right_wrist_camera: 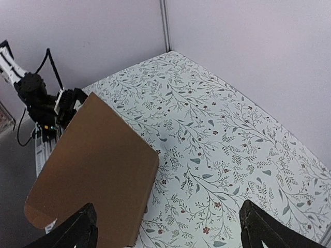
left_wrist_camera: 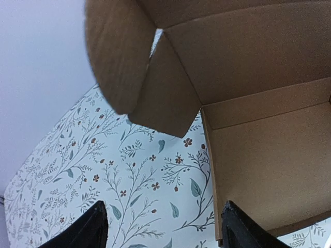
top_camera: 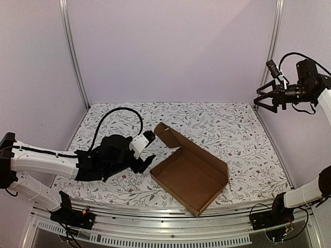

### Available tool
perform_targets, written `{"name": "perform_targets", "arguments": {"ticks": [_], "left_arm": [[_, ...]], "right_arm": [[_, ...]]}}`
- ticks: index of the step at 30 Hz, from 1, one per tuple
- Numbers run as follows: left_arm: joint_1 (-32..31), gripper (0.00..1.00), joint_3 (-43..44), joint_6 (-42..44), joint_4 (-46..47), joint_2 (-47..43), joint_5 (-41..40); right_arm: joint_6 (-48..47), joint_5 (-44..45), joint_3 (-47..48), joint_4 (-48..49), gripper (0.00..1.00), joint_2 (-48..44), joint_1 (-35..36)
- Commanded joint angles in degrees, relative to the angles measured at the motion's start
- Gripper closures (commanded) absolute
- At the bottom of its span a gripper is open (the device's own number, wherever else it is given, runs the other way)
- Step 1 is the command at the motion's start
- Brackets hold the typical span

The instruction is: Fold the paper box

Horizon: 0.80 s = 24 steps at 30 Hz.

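Cardboard paper box [top_camera: 189, 175] sits near the middle of the surface [top_camera: 232, 129], tray walls partly raised, an end flap [top_camera: 166, 135] standing at its far-left corner. Just beside its left edge the left claw [top_camera: 146, 161] hovers, jaws apart, gripping nothing; the right claw [top_camera: 265, 99] hangs high at right, likewise spread and empty. Risk: unheld walls could spring flat; a one-sided push could slide the light box.
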Motion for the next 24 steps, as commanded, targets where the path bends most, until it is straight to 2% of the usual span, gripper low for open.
{"name": "perform_targets", "arguments": {"ticks": [1,4,9,13,17,20,24], "left_arm": [[2.2,0.24,5.0,9.5,6.6,6.0,2.0],[3.9,0.24,9.5,9.5,6.3,10.6,3.8],[5.9,0.30,14.0,7.4,9.1,15.8,5.7],[6.6,0.40,17.5,6.9,8.3,18.2,8.8],[7.1,0.52,22.5,6.4,5.2,20.4,11.3],[7.3,0.70,28.0,4.5,-0.9,22.1,12.5],[7.5,0.77,34.0,1.6,-9.1,24.0,15.3]], "right_arm": [[-36.8,6.6,-4.0,-32.9,0.01,4.9,7.3],[-42.6,11.5,-13.4,-31.0,0.01,0.3,9.8],[-44.9,19.9,-28.4,-22.8,0.01,-10.1,14.3],[-45.6,20.2,-34.1,-19.6,0.01,-12.9,16.5],[-40.4,19.5,-36.2,-13.0,0.01,-11.7,22.6],[-31.4,19.2,-36.8,-4.4,0.01,-10.7,26.3],[-22.1,16.0,-36.1,0.6,0.01,-7.4,26.7]]}}
